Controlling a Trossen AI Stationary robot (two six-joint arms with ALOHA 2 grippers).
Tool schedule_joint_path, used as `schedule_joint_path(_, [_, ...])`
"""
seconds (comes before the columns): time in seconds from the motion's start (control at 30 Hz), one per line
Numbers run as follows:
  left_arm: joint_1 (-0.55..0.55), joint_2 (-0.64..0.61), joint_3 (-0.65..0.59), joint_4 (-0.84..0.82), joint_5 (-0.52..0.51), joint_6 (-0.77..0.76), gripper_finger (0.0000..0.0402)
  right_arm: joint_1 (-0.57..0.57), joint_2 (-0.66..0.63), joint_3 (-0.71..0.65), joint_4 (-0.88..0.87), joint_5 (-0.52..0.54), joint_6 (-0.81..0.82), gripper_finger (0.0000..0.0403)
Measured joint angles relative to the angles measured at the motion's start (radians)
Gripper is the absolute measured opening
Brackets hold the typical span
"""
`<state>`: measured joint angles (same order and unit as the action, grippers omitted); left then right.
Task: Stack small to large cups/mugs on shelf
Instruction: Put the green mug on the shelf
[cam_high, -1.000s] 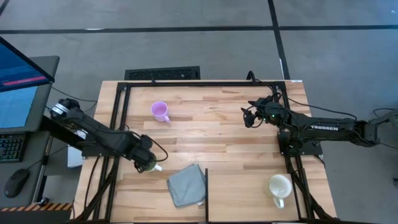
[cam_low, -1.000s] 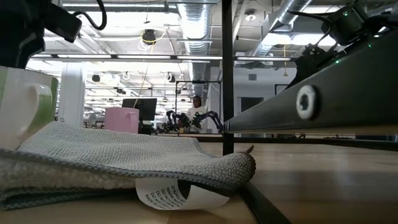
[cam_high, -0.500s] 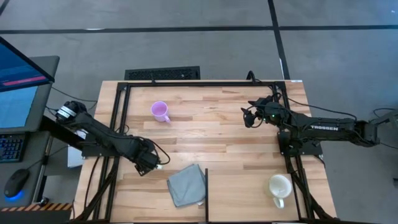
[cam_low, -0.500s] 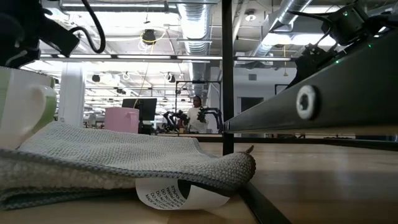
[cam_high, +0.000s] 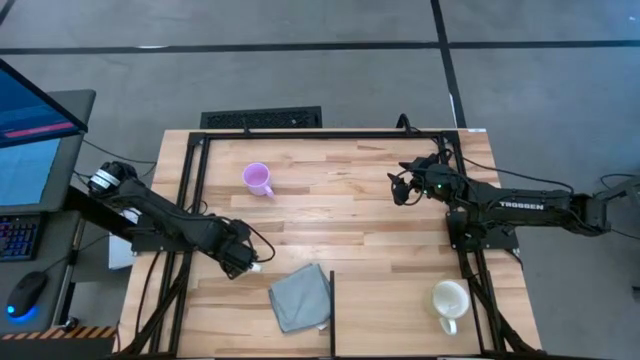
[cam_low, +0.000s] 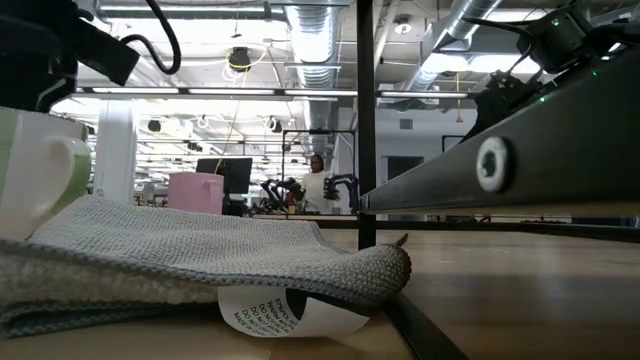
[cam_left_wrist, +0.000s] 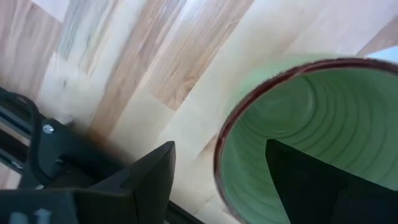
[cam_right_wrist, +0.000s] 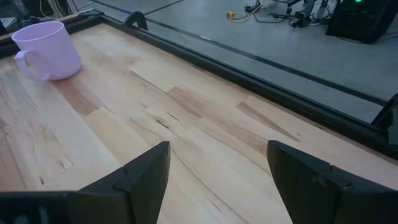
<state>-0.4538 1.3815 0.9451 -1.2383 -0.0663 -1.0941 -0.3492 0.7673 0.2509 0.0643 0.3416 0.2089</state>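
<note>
My left gripper (cam_high: 240, 262) (cam_left_wrist: 221, 146) is open over the green mug (cam_left_wrist: 298, 112), near the table's left near part. One finger stands inside the mug and one outside its dark-edged rim (cam_left_wrist: 219, 163), with gaps on both sides. In the low view the green mug (cam_low: 40, 170) stands upright at the left edge. The lilac mug (cam_high: 257, 178) (cam_right_wrist: 46, 42) stands upright on the far left part of the table. The cream mug (cam_high: 450, 300) stands near the right near corner. My right gripper (cam_high: 400, 188) (cam_right_wrist: 217, 146) waits open over the right far part.
A grey cloth (cam_high: 300, 297) (cam_low: 200, 250) lies folded by the near edge, with a paper label (cam_low: 290, 310) under it. A black upright post (cam_low: 366, 120) stands right of the cloth. A black frame (cam_high: 320, 133) runs along the table's edges. A person shows far off in the room.
My left gripper has come down lower over the green mug and now looms larger above it in the low view. The mugs and the cloth have stayed in place.
</note>
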Motion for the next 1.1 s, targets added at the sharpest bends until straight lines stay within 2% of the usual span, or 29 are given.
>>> schedule_joint_path(0.33, [-0.001, 0.0, 0.0, 0.0, 0.079, -0.202, 0.0242, 0.0, 0.0, 0.0, -0.011, 0.0, -0.001, 0.0292])
schedule_joint_path(0.67, [-0.001, 0.0, 0.0, 0.032, 0.078, -0.25, 0.0236, 0.0, 0.0, 0.0, -0.021, 0.0, -0.008, 0.0292])
schedule_joint_path(1.1, [-0.001, 0.0, 0.0, 0.033, 0.084, -0.254, 0.0098, 0.0, 0.0, 0.0, -0.027, 0.0, -0.009, 0.0292])
